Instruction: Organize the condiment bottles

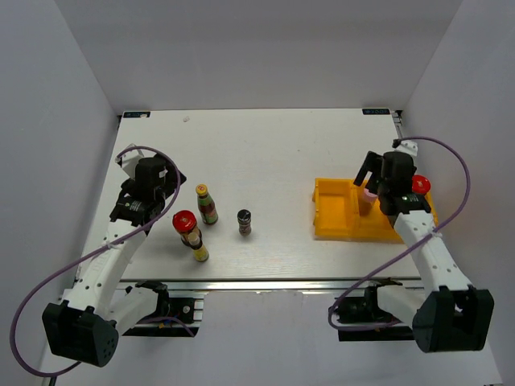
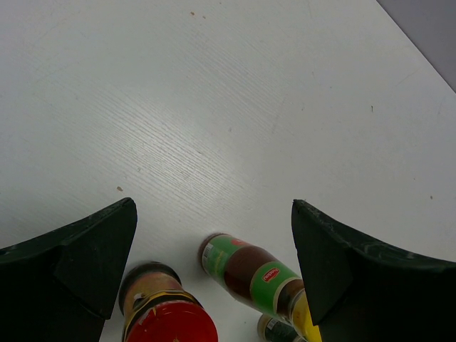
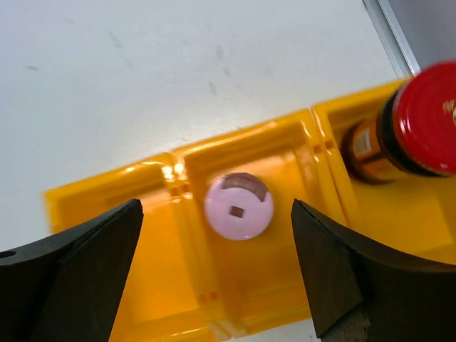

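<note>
Nearest the lenses, our own jaws frame each wrist view. Under the right pair the pink-capped bottle [image 3: 239,206] stands in the middle compartment of the yellow tray [image 3: 249,285], with the stowed red-capped jar [image 3: 420,121] in the compartment at its 2 o'clock. Four bottles wait loose at the desk's [image 2: 214,107] 8 o'clock. The loose red-capped jar [image 2: 169,324] has one slim yellow-capped bottle [image 2: 249,274] at its 1 o'clock. The second slim bottle [image 1: 199,251] sits just beside it at 5 o'clock, and the black-capped bottle [image 1: 245,223] stands apart at 3 o'clock.

We judge crowding the main hazard. If the left jaws close on the jar, a finger could shove either slim neighbour, and such narrow bottles would likely topple and roll. On the right, a crooked retreat could clip the pink cap or a divider and drag the light tray.

Both pairs of jaws are spread wide and grip nothing. The right jaws straddle the pink-capped bottle, clear of it on both sides. The left jaws hang above the loose jar and the first slim bottle, apparently touching neither.
</note>
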You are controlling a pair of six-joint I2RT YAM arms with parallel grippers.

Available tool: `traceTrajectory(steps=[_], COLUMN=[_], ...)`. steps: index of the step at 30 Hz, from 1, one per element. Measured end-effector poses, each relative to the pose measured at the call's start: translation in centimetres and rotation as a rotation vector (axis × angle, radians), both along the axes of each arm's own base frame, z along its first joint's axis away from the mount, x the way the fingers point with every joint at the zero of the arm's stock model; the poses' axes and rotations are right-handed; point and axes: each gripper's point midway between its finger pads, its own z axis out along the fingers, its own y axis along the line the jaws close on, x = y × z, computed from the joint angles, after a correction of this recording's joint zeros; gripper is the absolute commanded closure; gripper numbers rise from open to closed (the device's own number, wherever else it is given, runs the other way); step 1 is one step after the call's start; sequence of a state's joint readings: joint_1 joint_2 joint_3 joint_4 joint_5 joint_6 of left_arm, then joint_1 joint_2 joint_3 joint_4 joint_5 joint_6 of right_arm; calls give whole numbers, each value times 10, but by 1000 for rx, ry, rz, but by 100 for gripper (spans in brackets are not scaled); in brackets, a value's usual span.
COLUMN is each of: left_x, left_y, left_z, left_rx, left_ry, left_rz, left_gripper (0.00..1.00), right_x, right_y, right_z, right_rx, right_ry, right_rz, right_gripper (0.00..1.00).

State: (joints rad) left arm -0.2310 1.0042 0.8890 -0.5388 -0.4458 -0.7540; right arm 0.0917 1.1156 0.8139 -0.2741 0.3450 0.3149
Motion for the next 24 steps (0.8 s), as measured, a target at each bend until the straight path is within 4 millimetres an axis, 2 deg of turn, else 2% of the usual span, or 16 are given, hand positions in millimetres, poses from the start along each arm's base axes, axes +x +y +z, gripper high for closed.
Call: traceTrajectory(steps=[3, 5, 6, 9, 12, 14, 21, 24], left_x=[0, 0, 0, 0, 0, -1, -4, -6], left_y=[-1, -2, -3, -5, -7, -7, -7, -6], left_z=[0, 0, 0, 0, 1, 2, 6, 9], left_rx=[-3, -7, -11, -19, -27, -29, -36, -40], left_ry=[0, 0, 0, 0, -2, -5, -16, -27], left_rz=[-2, -8, -12, -23, -29, -30, -30, -26], left_gripper=[2, 2, 2, 2, 2, 2, 2, 2], right_x=[0, -3, -6, -19, -45, -63, -97, -106], right_y=[17, 39, 55, 125, 199, 239, 331, 360], right_z=[38, 58, 66, 74, 65, 49, -4, -22], right_rx=[47, 80, 87, 101, 118, 123, 62, 23], right_ry=[-109, -164, -182, -191, -162, -110, 52, 99], right_rz=[97, 206, 275, 542, 827, 978, 1244, 1300], right_gripper=[11, 11, 11, 11, 11, 11, 11, 11])
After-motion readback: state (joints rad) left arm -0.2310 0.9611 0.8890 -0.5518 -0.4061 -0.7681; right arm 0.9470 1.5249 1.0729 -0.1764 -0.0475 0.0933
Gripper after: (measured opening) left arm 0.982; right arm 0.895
